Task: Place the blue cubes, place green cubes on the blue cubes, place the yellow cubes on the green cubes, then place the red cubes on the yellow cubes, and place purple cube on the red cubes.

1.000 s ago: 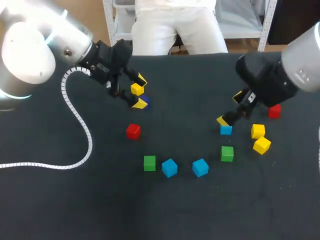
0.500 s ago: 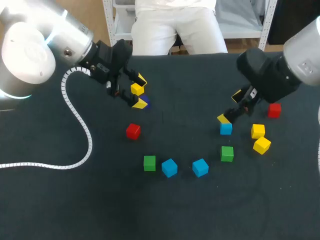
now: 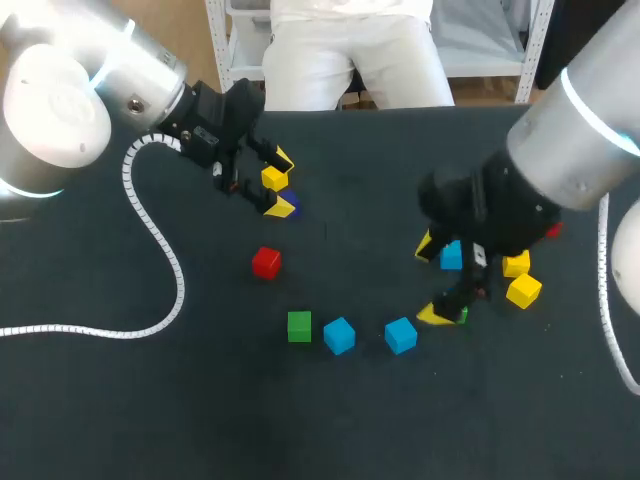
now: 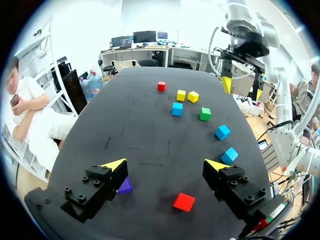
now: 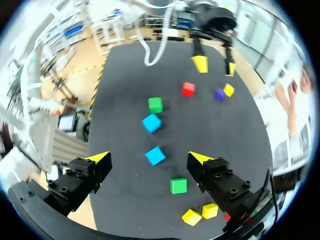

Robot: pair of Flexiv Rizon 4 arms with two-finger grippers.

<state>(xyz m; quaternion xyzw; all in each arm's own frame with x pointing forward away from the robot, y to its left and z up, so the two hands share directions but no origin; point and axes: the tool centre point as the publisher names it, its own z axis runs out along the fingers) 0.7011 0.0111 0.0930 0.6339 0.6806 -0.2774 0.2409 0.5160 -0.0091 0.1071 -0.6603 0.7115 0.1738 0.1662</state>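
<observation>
Hovering over the right part of the desk point(image 3: 120, 400), the right gripper point(image 3: 429, 280) is holding its fingers wide and gripping nothing. A right green cube point(image 5: 178, 185) is lying on the desk just beside one fingertip, and a far blue cube point(image 3: 451, 255) is showing beside the other. A far yellow cube point(image 3: 516, 264) and a near yellow cube point(image 3: 523, 290) are sitting close together just right of this gripper. A far red cube point(image 4: 161, 86) is lying beyond them, mostly hidden by the arm in the head view.

Across the near middle, a left green cube point(image 3: 299, 326), a middle blue cube point(image 3: 339, 336) and a right blue cube point(image 3: 401, 335) are lying in a loose row, each apart from the next.

At the far left, the left gripper point(image 3: 282, 184) is hanging with its fingers spread wide, grasping nothing. A left yellow cube point(image 3: 273, 178) is showing between its tips, and the purple cube point(image 4: 125, 186) is peeking out beside one finger. A near red cube point(image 3: 266, 262) is lying on its own nearer than this gripper.
</observation>
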